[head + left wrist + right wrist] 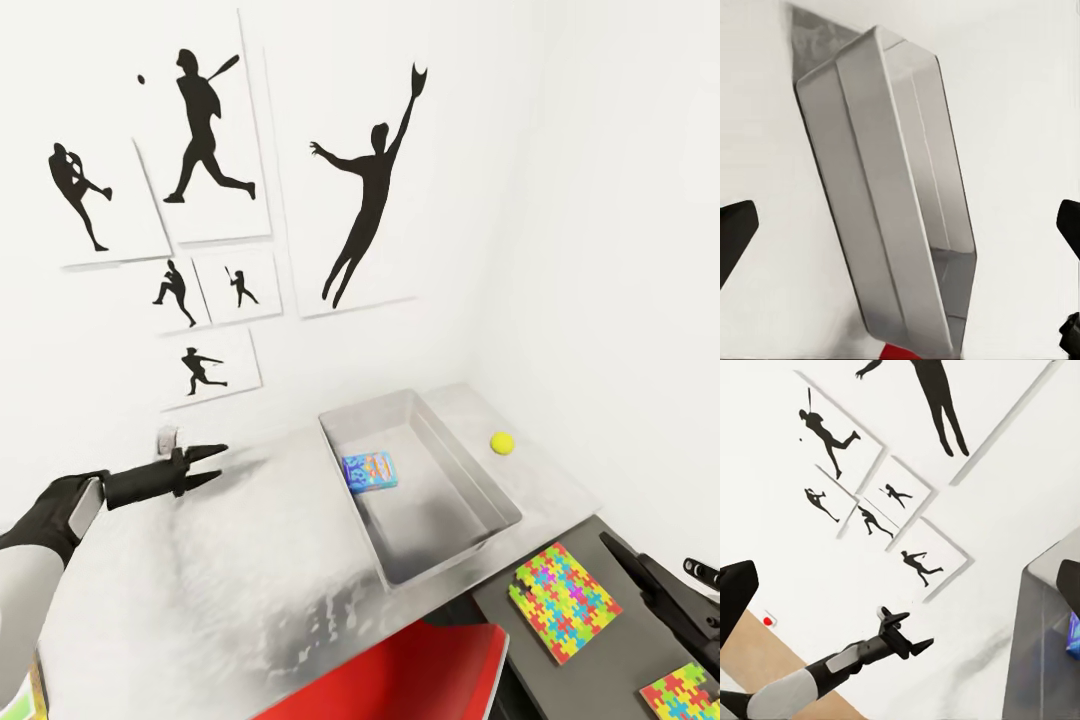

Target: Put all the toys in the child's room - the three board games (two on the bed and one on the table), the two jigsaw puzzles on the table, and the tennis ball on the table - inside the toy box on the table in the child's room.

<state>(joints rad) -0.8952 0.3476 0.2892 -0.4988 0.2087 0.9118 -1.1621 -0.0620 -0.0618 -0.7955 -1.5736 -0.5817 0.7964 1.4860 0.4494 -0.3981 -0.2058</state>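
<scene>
Toy box (440, 520) sits on the pale grey table (200, 600), near the back corner of the white-walled room. Shallow grey tray, low sloping walls, long axis running from the wall toward the table's near edge, angled slightly right in the head view. Inside it: one board game (369, 470), bright blue with cartoon art, lying flat on the tray floor at the far left part, close to the left wall. Rest of the tray floor bare.

Tennis ball (502, 442), yellow-green, rests on the table just right of the tray, apart from it.

Two jigsaw puzzles, multicoloured squares, lie flat on the lower dark section: one (564, 602) near the tray's near right corner, the other (683, 695) cut by the frame edge.

Left gripper (215, 462) hovers over the table left of the tray, fingers spread, holding nothing, pointing toward the tray. Right gripper (900, 585): dark fingertips (735, 596) wide apart at the wrist view's edges, nothing between.

Baseball silhouette pictures (215, 130) hang on the wall.
</scene>
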